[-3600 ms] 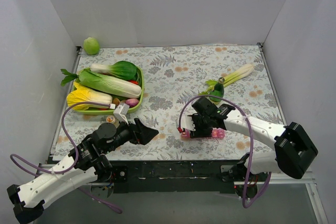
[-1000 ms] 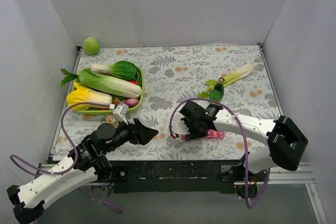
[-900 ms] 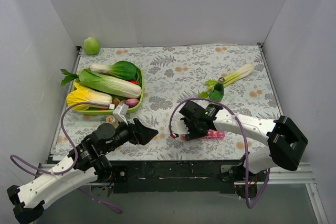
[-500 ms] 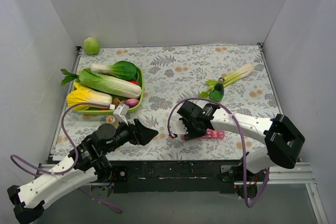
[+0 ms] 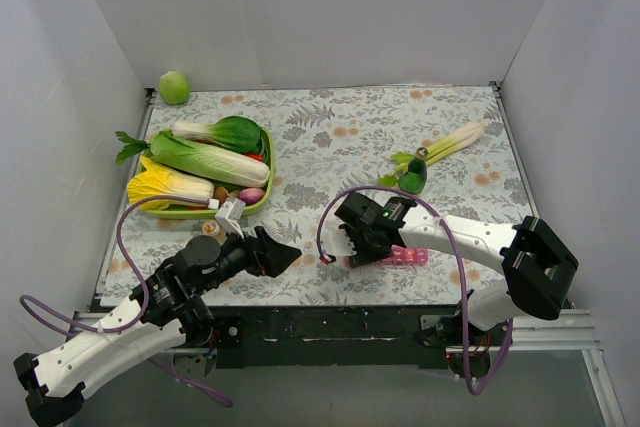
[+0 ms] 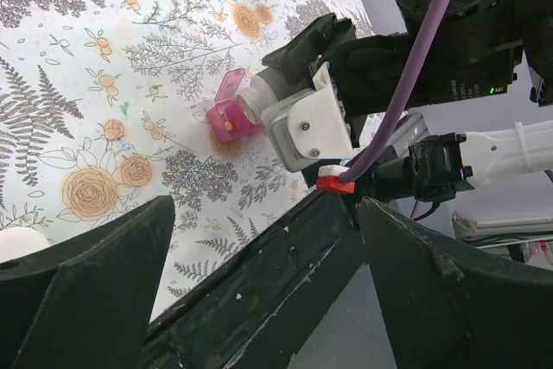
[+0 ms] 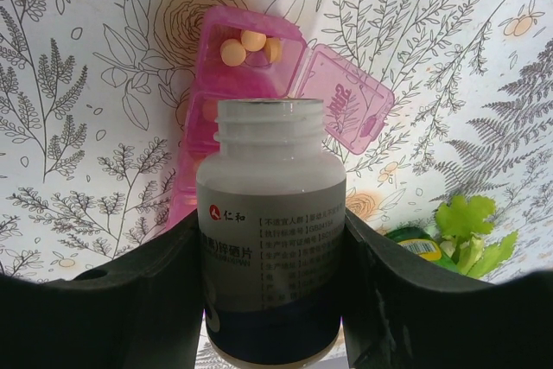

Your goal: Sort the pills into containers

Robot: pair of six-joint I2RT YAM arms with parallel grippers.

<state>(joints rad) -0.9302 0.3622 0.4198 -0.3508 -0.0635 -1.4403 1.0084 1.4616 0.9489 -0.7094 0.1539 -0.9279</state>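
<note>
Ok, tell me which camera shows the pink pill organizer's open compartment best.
The right wrist view: it looks down on the pill organizer, with the lid flipped back and orange pills plain inside, beyond the bottle. The left wrist view catches only one end, from the side. The top view shows a small pink strip, partly covered.

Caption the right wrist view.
Right gripper holds an open white pill bottle over the pink organizer, whose open compartment contains orange pills.

My arms: left arm [image 5: 100, 347] and right arm [image 5: 470, 235], white shells, black joints.
My cables: purple cable [image 5: 122, 237] looping off each wrist.
My left fingers [image 6: 82, 291]: black, wedge-shaped.
My right wrist block [image 6: 307, 127]: white, screwed; red plug [image 6: 335, 183] at 5 o'clock.
</note>
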